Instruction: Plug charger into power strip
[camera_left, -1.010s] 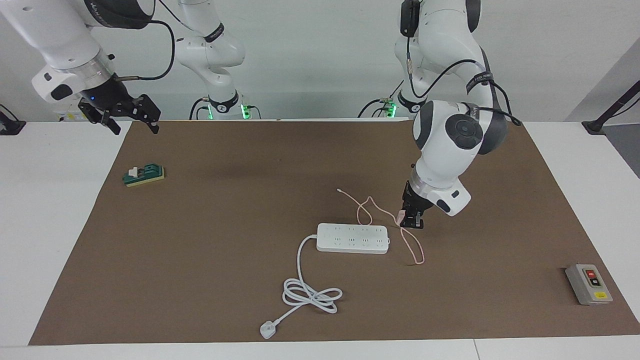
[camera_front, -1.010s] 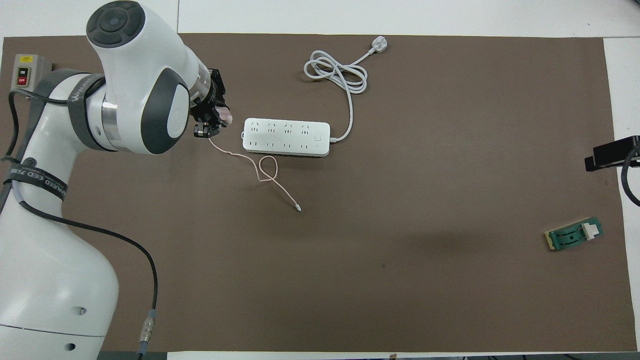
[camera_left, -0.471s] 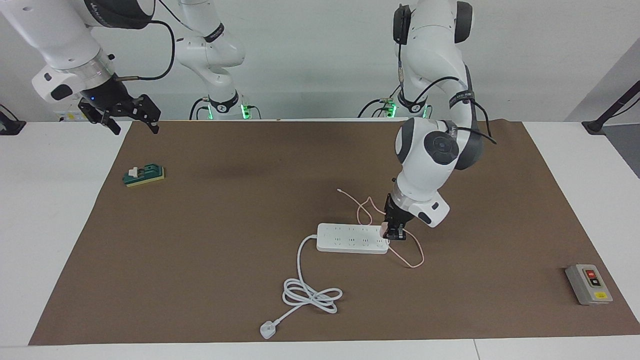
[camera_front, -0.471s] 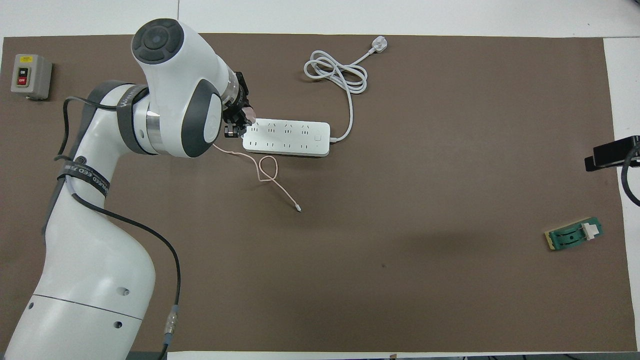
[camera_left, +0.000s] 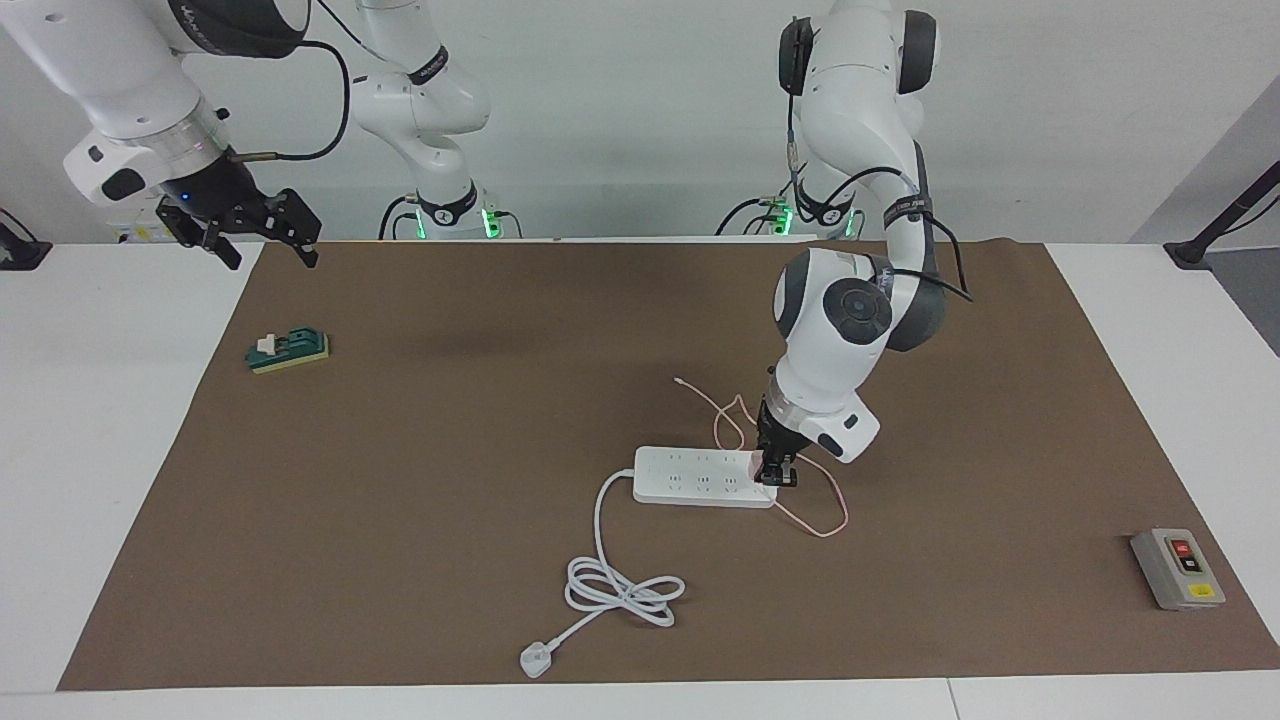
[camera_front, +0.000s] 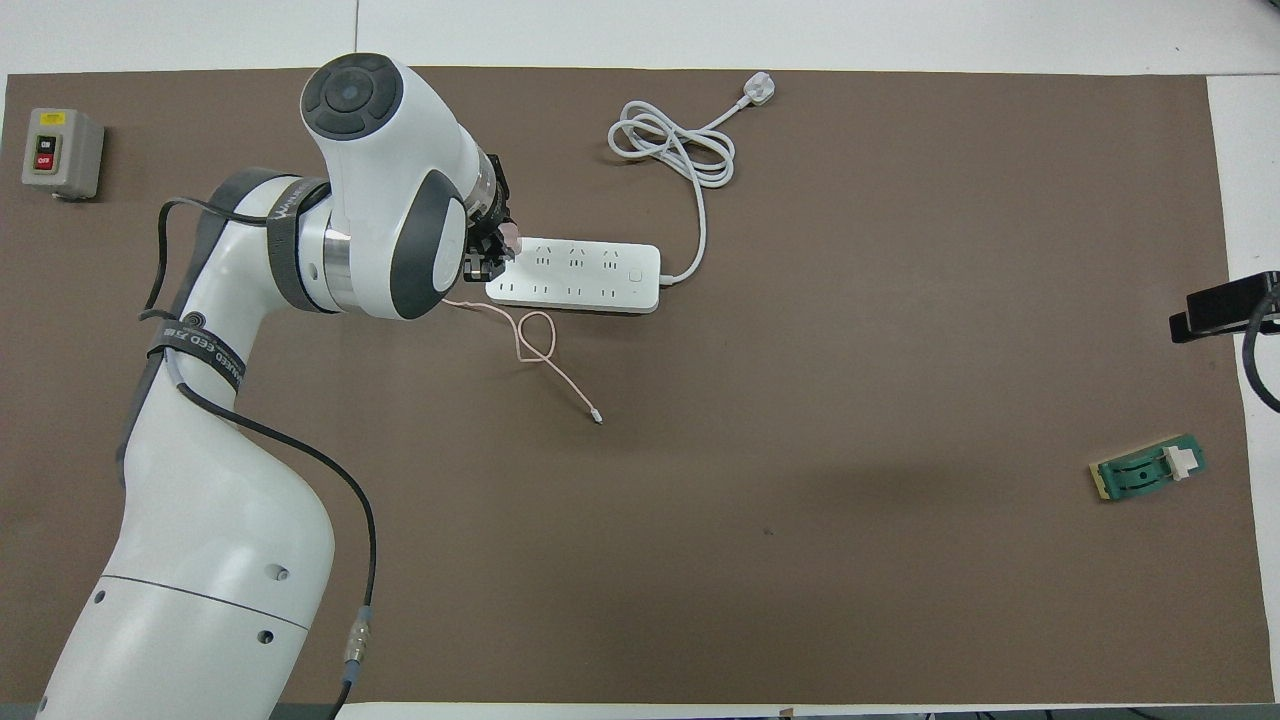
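Clamped in the closed left gripper (camera_left: 775, 474), the charger (camera_left: 764, 467) is held over the power strip's (camera_left: 700, 476) end toward the left arm. The right gripper (camera_left: 262, 232) is kept wide open, empty, waiting well apart from the strip.

Mat (camera_left: 400, 520): matt brown, paper-like.
Power strip (camera_left: 690, 480): smooth white plastic.
Arm shells (camera_left: 830, 350): glossy white plastic.
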